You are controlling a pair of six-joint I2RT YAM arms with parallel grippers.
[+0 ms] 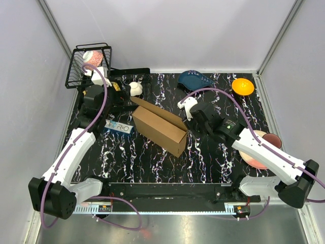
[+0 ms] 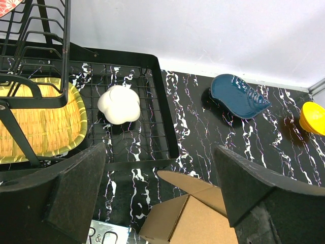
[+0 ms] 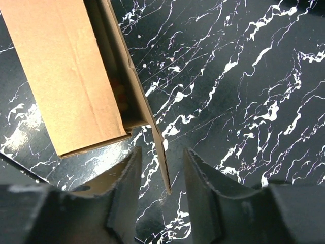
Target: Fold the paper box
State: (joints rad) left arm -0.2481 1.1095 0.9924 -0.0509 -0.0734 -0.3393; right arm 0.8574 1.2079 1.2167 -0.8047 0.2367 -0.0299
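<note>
The paper box sits in the middle of the black table with white streaks, seen from the top. It is brown and long, and one long side is open, with a thin flap sticking out. In the right wrist view the box fills the upper left, and its flap hangs down between the two fingers of the right gripper. The fingers are partly apart, with a little gap on each side of the flap, so they are not pinching it. The left gripper is wide apart and holds nothing. It hangs above the box's far left corner. Behind it a white lumpy thing lies in a black wire tray, and a blue dish sits at the upper right.
</note>
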